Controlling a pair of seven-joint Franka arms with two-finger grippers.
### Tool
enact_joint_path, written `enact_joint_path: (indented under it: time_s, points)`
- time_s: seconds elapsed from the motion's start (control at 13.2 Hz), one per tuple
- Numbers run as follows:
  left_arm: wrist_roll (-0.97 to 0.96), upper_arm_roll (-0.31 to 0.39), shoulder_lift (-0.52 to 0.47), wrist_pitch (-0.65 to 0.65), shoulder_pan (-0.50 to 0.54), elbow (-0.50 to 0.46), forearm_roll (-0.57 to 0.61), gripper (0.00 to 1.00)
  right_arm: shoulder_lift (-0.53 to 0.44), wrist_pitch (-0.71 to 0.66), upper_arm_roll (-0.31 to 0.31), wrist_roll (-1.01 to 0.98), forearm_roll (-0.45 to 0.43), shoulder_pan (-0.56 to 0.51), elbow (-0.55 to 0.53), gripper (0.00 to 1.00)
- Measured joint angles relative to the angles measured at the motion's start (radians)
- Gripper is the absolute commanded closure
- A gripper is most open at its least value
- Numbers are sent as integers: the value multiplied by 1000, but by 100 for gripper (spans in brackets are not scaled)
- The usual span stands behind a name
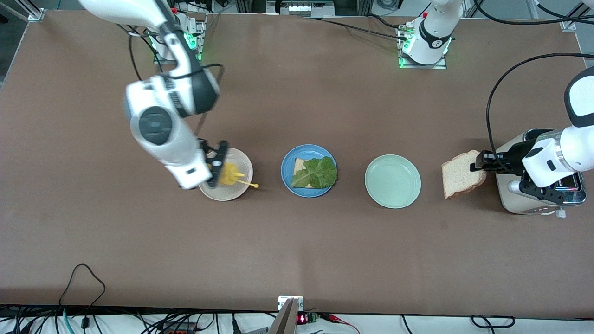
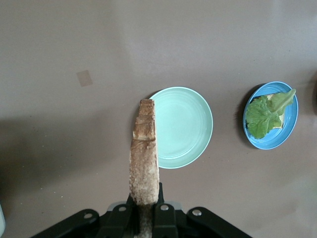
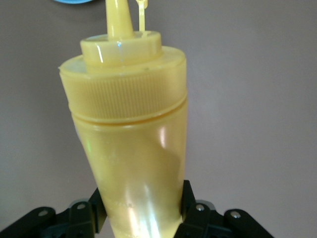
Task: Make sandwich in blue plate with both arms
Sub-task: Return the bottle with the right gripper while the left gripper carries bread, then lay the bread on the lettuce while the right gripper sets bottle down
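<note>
While your left gripper (image 1: 480,163) is clamped on a bread slice (image 1: 459,175), held on edge in the air between the toaster (image 1: 533,204) and the mint-green plate (image 1: 392,181), your right gripper (image 1: 218,163) is closed around a yellow squeeze bottle (image 3: 130,124) over the cream plate (image 1: 241,192). On the blue plate (image 1: 287,164) between the two plates, a lettuce leaf (image 1: 318,172) lies on the other bread slice (image 1: 298,163).

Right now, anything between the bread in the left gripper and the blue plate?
The mint-green plate lies on the table between the bread slice, clamped in the left gripper, and the blue plate. It is low and holds nothing; a carry above it looks unobstructed.
</note>
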Motion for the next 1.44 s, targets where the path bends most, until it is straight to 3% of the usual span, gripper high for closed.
enact_joint_path:
  time_s: [0.3,0.68,0.91,1.21,1.44]
  points:
    - [-4,-64,33,65,-57,-17,-68,99,-33,-95,0,-438,313,-287,-22,100]
    - [-36,-75,124,450,-221,-171,-329,99,12,-203,2,-944,596,-532,-112,100]
    - [-152,-79,173,661,-357,-212,-411,99,90,-318,4,-1207,751,-656,-133,100]
    - [-314,-81,214,904,-513,-281,-432,99,217,-430,5,-1467,854,-775,-139,100]
    - [-353,-79,225,940,-537,-320,-433,99,299,-460,6,-1562,879,-822,-138,100]
